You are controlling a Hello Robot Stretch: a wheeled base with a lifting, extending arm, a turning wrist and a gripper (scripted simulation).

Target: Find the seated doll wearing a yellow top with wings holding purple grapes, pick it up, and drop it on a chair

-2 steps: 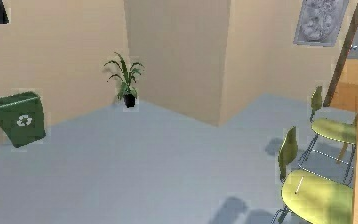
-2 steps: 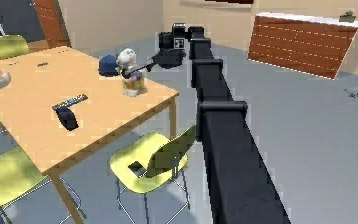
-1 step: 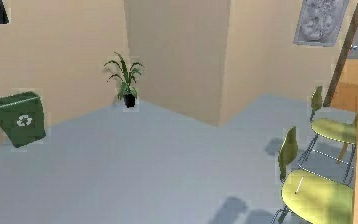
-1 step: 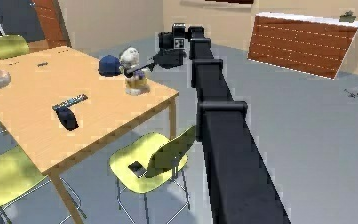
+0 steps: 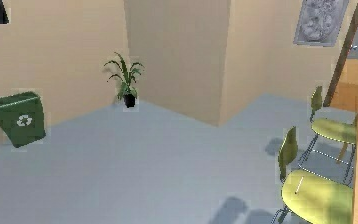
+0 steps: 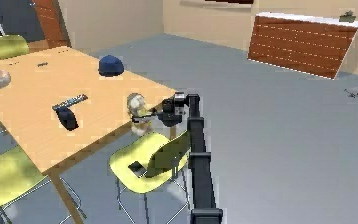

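Wooden table (image 6: 37, 125) edge: small pale figure (image 6: 136, 104) right at gripper (image 6: 148, 113), yellow chair (image 6: 159, 160) near; whether held, cannot tell

Ahead of you, beige walls (image 5: 177, 50) meet at a jutting corner above a grey-blue floor (image 5: 137, 160). A potted plant (image 5: 124, 78) stands by the far wall, with a green bin (image 5: 19, 118) at left and yellow-green chairs (image 5: 332, 125) at right. In the arm side view, a wooden worktop (image 6: 27, 120) sits near left and a reddish-brown chest of drawers far right.
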